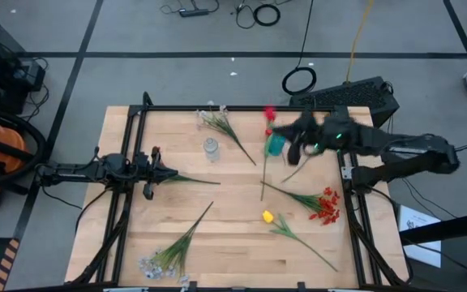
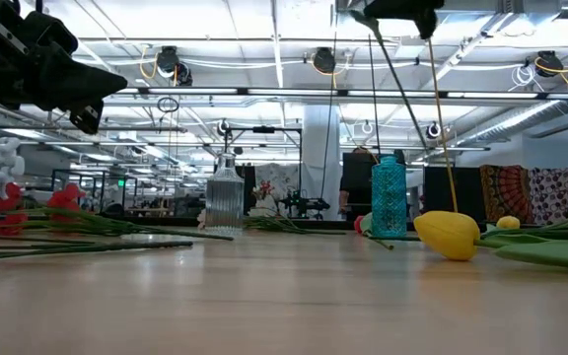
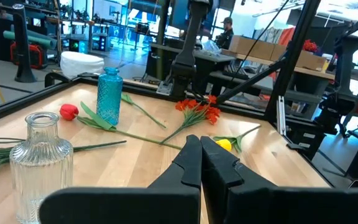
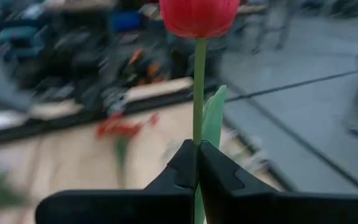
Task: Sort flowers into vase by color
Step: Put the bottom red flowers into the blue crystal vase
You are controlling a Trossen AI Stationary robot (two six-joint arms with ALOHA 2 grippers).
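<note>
My right gripper is raised above the teal vase and shut on a red tulip. A second red tulip lies on the table beside that vase. A clear ribbed vase stands to its left. A yellow tulip, a red blossom spray and two pale sprays lie flat on the wood. My left gripper waits shut at the table's left; a loose green stem lies at its tips. My right gripper pinches the red tulip's stem between its two fingers, a short way below the bud. The fingers lie across the stem. The tulip is lifted clear, with the bud beyond the fingertips and the lower stem hanging slantwise toward the table.
Black frame rails run along the table's edges. The lying tulip's stem and the yellow tulip's leaves cross the right half. Bare wood lies between the clear vase and the near pale spray. A black case sits past the far right corner.
</note>
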